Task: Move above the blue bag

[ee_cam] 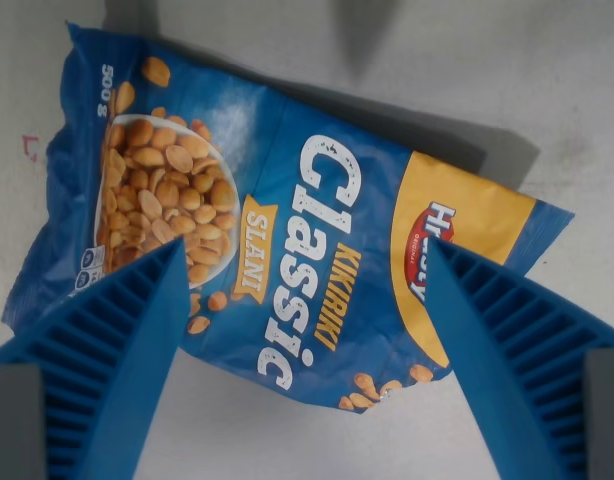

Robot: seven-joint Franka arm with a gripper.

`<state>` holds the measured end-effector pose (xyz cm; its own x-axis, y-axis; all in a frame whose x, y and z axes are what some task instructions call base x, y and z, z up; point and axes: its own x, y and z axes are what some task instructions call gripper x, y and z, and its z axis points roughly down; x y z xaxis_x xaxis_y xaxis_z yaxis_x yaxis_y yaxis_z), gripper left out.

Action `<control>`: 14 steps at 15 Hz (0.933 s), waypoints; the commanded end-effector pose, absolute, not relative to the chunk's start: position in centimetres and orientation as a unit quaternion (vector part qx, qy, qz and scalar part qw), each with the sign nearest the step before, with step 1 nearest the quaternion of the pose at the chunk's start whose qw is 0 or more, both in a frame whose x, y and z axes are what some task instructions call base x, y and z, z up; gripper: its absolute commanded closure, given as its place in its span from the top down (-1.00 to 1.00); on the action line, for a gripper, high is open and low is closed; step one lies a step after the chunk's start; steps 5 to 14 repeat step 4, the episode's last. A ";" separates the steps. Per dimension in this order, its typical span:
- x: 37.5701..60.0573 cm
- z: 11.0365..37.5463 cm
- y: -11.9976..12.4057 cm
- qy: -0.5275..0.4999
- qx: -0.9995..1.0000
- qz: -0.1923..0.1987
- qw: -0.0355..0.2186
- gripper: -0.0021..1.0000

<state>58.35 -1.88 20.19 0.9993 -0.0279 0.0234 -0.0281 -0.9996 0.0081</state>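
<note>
Bag [287, 230] sits right under my gripper [302, 260], long axis running across between my wide-open, empty fingers [117, 340].

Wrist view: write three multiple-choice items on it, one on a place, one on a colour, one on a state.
1. Where does the bag lie?
A. below and between the fingers
B. wholly to the wrist view's right of both fingers
C. out of view

2. What colour is the panel at the bag's right end?
A. green
B. yellow
C. black

3. How does the gripper stand?
A. shut on the bag
B. shut on nothing
C. open

Key: 1 A, the bag fills the gap between the fingers; 2 B, the panel with the red logo is yellow; 3 C, the fingers stand wide apart.
</note>
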 end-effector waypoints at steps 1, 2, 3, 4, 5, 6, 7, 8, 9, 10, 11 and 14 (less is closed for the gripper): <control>59.1 20.0 -2.3 0.002 1.000 0.006 -0.003 1.00; 59.2 20.0 -2.3 0.001 1.000 0.006 -0.003 1.00; 59.2 20.0 -2.3 0.001 1.000 0.006 -0.003 1.00; 59.2 20.0 -2.3 0.001 1.000 0.006 -0.003 1.00; 59.2 20.0 -2.3 0.001 1.000 0.006 -0.003 1.00; 59.2 20.0 -2.3 0.001 1.000 0.006 -0.003 1.00; 59.2 20.0 -2.3 0.001 1.000 0.006 -0.003 1.00; 59.2 20.0 -2.3 0.001 1.000 0.006 -0.003 1.00; 59.2 20.0 -2.3 0.001 1.000 0.006 -0.003 1.00; 59.2 20.0 -2.3 0.001 1.000 0.006 -0.003 1.00; 59.2 20.0 -2.3 0.001 1.000 0.006 -0.003 1.00; 59.2 20.0 -2.3 0.001 1.000 0.006 -0.003 1.00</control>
